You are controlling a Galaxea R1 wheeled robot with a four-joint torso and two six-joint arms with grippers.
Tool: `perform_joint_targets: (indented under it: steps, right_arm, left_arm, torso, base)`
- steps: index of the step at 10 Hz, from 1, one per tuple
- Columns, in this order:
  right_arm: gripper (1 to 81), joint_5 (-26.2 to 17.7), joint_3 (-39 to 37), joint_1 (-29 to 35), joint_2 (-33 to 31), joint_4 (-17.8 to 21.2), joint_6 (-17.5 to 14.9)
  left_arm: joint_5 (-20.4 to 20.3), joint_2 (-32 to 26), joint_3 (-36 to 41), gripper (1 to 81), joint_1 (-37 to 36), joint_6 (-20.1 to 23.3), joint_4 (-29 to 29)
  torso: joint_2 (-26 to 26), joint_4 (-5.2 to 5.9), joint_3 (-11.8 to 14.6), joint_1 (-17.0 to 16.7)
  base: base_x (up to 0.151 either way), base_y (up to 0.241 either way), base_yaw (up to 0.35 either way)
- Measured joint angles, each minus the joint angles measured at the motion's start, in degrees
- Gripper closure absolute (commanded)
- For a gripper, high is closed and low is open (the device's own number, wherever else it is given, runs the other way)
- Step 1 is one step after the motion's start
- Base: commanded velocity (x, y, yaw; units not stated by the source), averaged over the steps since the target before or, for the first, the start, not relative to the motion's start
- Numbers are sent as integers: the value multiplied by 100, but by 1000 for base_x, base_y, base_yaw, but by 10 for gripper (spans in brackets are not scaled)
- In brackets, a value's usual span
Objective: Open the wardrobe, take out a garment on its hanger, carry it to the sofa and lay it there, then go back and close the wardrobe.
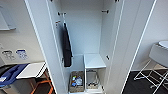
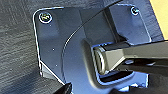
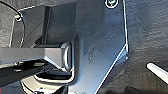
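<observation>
With both doors swung open, the wardrobe (image 1: 87, 37) takes up the centre of my head view, its white inner back wall bare across the middle. Long black garment (image 1: 66, 46) hangs at the upper left of the interior, down against the left side wall, from a black hook (image 1: 61, 13). Another black hook (image 1: 105, 11) sits at the upper right of the interior, nothing on it. White shelf box (image 1: 94, 61) stands at lower centre-right inside. Woven basket (image 1: 76, 82) with blue and white items sits at bottom centre, left of the shelf's divider; a second basket (image 1: 92, 80) sits under the shelf. White folding table (image 1: 31, 70) with orange legs lies at lower left, outside the left door, beside something blue (image 1: 11, 73). White stool (image 1: 156, 63) with thin metal legs is at the right edge over dark floor (image 1: 140, 86).

Left wrist and right wrist views show my own dark plates and bars over dark carpet; both grippers are wide open. Thin white bar (image 3: 157, 72) crosses the lower right of the right wrist view.
</observation>
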Motion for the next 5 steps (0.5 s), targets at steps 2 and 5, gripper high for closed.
perform_joint_targets:
  steps: [2, 5]
  right_arm:
    - [10, 0, 0, -11, 0, 0, -1]
    - [10, 9, 0, 2, 0, -5, -6]
  left_arm:
    - [10, 15, -6, 10, 4, 0, 28]
    - [74, 48, -6, 10, 0, 0, 41]
  torso:
    - [-2, 0, 0, -2]
    - [-2, 0, 0, -2]
  base:
    - [0, 0, 241]
    - [0, 0, 168]
